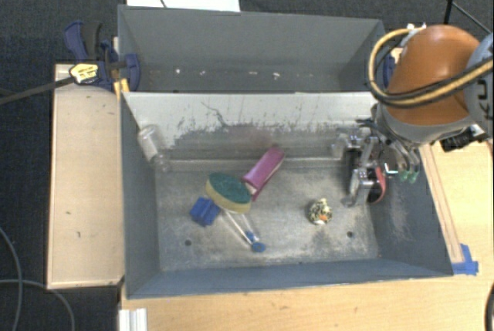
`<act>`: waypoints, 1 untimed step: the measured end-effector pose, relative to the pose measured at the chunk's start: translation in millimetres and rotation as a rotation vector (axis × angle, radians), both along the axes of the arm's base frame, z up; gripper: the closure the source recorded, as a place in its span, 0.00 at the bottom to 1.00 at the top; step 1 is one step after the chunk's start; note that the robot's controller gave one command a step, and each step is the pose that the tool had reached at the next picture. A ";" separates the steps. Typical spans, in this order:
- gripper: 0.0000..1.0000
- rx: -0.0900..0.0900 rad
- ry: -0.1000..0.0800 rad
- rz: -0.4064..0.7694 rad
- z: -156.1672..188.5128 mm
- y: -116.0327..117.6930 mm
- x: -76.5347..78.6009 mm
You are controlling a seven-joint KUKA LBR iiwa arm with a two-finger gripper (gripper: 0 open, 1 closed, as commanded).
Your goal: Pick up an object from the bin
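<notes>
My gripper hangs near the bin's right wall, just above the floor. Its fingers stand apart, open, with nothing clearly between them; a red patch shows on the right finger. A small crumpled gold and white ball lies on the floor down and to the left of the fingertips, apart from them. Further left, a pink cylinder lies slanted, its lower end against a round yellow sponge with a green top.
A blue block sits left of the sponge. A clear stick with a blue tip lies below it. A clear tube rests in the back left corner. The arm's orange dome hangs over the right rim.
</notes>
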State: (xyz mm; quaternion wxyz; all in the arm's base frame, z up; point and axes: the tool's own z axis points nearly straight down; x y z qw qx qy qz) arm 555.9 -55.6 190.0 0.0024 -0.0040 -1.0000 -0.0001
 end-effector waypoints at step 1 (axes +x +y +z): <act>0.00 0.003 0.000 -0.025 -104.5 48.1 18.8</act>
